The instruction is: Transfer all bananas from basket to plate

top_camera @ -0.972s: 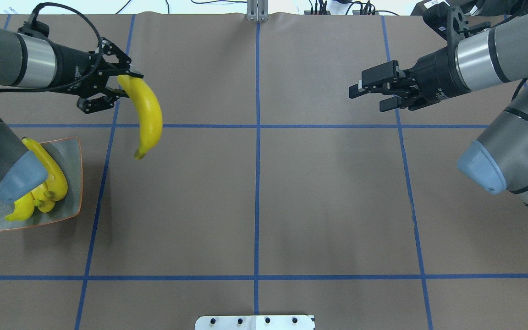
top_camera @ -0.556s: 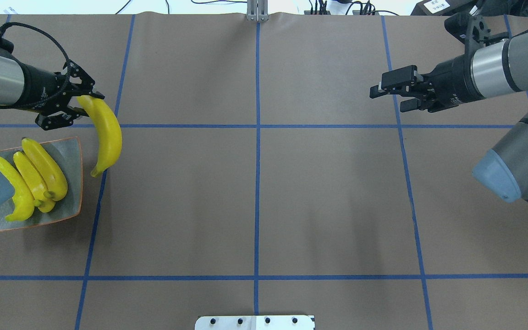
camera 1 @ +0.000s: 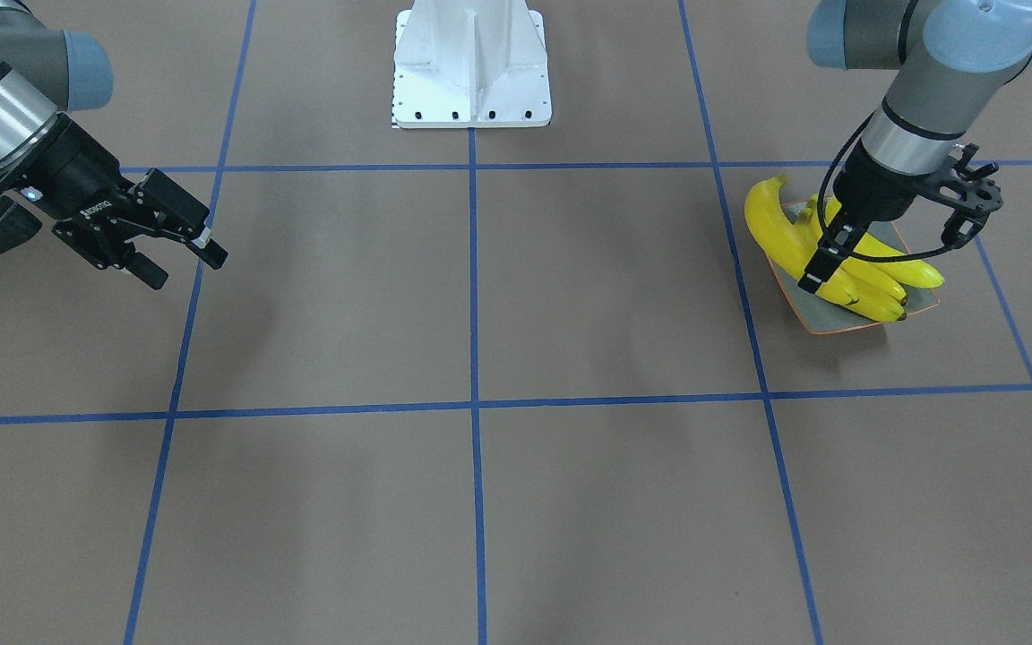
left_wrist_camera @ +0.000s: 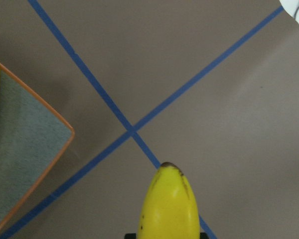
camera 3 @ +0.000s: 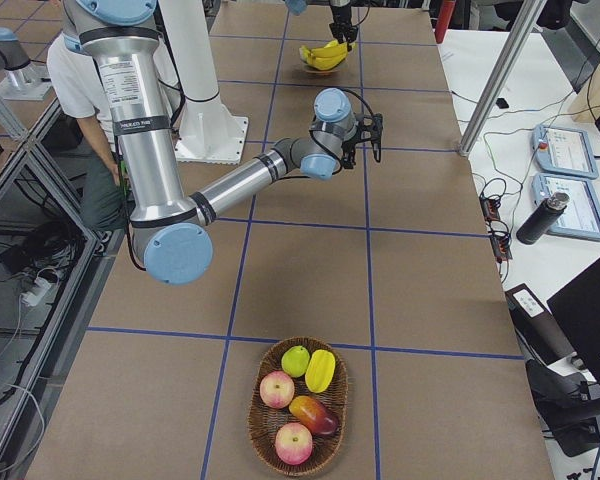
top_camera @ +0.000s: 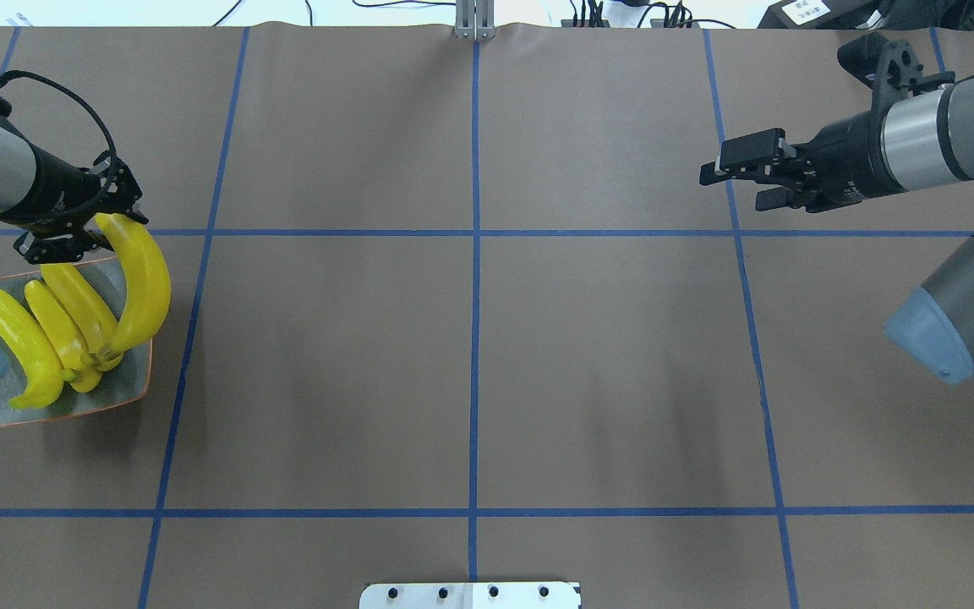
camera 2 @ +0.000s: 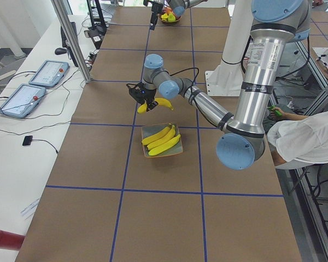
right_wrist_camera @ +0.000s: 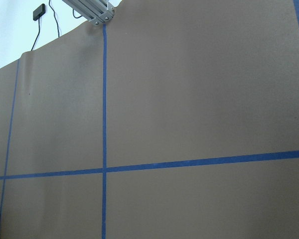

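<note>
My left gripper (top_camera: 96,235) is shut on the far end of a yellow banana (top_camera: 147,288). That banana hangs over the right side of the grey-green plate (top_camera: 137,377), its lower tip by the three bananas (top_camera: 60,334) lying there. The front-facing view shows the left gripper (camera 1: 819,269) above the plate (camera 1: 825,320), with the held banana (camera 1: 769,224) on the pile's inner side. The left wrist view shows the banana (left_wrist_camera: 167,204) and the plate's corner (left_wrist_camera: 25,149). My right gripper (top_camera: 736,179) hovers open and empty at the far right. The basket (camera 3: 270,440) shows only in the side views.
The basket holds several round fruits (camera 3: 277,389) and sits at the table's end on my right. A white mount (camera 1: 471,67) stands at the robot's base. A person (camera 2: 309,143) sits beside the table. Blue tape lines grid the brown table (top_camera: 470,364).
My left gripper has carried the banana left and back toward the robot, from open table to over the plate beside the three bananas. The right arm drew back to the right.
</note>
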You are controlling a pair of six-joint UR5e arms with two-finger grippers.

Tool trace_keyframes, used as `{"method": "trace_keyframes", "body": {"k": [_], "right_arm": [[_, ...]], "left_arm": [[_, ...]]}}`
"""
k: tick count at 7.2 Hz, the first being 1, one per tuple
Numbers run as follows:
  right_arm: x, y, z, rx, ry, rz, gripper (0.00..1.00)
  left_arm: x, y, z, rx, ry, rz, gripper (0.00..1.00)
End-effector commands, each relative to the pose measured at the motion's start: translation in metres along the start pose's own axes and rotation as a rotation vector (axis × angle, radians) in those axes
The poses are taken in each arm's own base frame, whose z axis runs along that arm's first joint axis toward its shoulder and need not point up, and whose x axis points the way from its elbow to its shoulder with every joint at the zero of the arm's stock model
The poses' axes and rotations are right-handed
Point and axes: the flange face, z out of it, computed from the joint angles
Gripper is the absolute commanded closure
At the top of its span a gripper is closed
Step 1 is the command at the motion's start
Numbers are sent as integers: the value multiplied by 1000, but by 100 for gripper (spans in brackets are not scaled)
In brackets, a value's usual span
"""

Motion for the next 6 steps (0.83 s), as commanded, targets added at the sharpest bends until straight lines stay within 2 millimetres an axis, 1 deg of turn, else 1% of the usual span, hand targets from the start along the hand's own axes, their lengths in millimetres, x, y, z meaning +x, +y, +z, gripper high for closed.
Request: {"method": "trace_keyframes", "body": {"k": [1, 3, 4, 6], "right_arm": [[5, 0, 0, 2, 8, 6, 0], [4, 1, -1, 2, 6, 4, 0], [4, 1, -1, 4, 6, 4, 0], [6, 1, -1, 3, 9, 6, 0]], "left_arm": [[0, 2, 5, 3, -135, 108, 100], [-7, -5, 17, -3, -204, 196, 100], [-10, -10, 25, -3, -232, 211, 100], [-11, -14, 28, 2, -244, 169, 100]]}}
